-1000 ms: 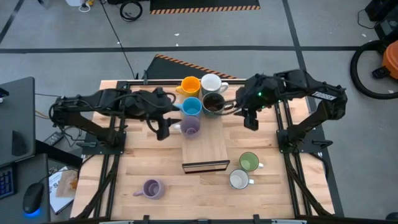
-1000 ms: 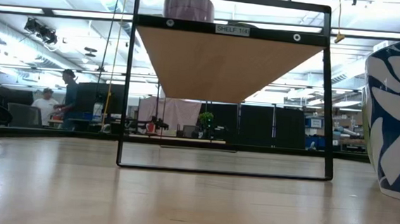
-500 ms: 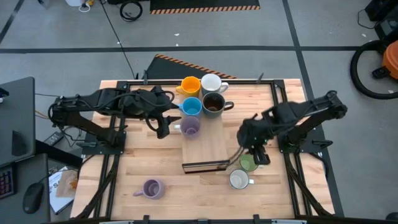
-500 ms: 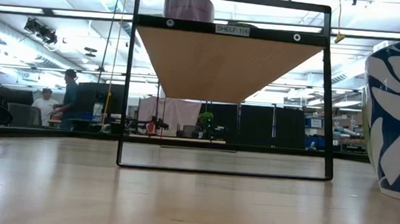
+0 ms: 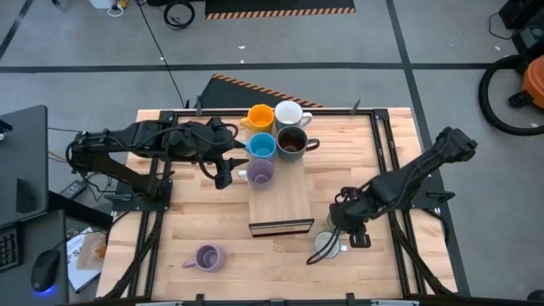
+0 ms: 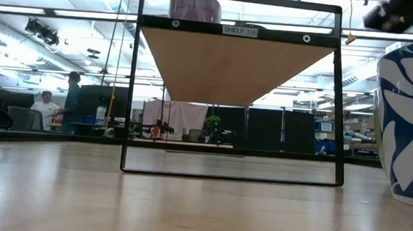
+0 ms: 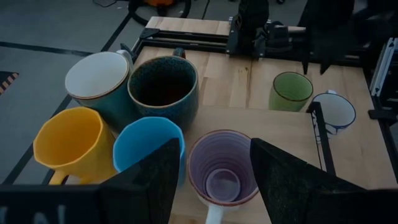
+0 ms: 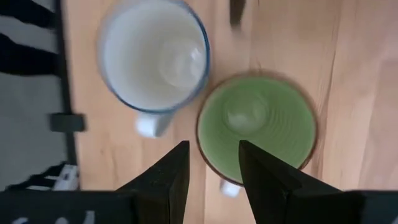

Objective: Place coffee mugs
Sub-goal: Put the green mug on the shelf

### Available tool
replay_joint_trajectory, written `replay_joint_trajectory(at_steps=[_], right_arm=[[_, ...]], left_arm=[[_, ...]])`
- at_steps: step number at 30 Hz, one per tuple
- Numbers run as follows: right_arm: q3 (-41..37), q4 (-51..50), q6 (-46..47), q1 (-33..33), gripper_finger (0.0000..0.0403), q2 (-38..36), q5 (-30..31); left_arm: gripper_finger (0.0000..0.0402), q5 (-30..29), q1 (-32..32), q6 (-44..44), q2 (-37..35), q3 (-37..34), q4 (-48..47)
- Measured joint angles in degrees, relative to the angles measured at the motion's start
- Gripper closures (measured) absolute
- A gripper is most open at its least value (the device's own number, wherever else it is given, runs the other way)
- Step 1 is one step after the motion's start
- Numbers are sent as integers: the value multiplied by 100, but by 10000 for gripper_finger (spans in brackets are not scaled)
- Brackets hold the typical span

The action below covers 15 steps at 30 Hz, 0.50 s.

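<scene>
Five mugs stand on the wooden board [image 5: 285, 204]: orange [image 5: 259, 116], white [image 5: 289, 112], dark brown [image 5: 291, 142], light blue [image 5: 262, 145] and lavender [image 5: 259, 172]. A second lavender mug [image 5: 208, 257] stands on the table near the near edge. My left gripper [image 7: 214, 186] is part open and slants down, a finger on each side of the board's lavender mug [image 7: 221, 177], just short of it. My right gripper [image 8: 214, 171] is part open and points down over the light green mug [image 8: 255, 124], astride the rim. A blue-rimmed white mug [image 8: 155, 56] stands next to the green one.
The board sits on a black frame [image 6: 233, 95] raised above the table, and the lavender mug [image 6: 196, 8] shows on top of it. The white mug's blue-patterned wall [image 6: 410, 122] fills the low view's right edge. Bare wood lies between the board and the table's left edge.
My right arm has swung from beside the dark brown mug at the board's far end toward the table's near edge and come down over the green mug, its fingers part open. No mug has moved.
</scene>
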Motion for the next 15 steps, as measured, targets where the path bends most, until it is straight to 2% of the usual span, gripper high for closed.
replay_joint_trajectory(at_steps=[6, 15], right_arm=[[-412, 150, 422, 150, 258, 283, 62], [-472, 483, 576, 351, 258, 430, 10]], left_arm=[[198, 1, 0, 4, 0, 0, 1], [198, 1, 0, 3, 4, 0, 25]])
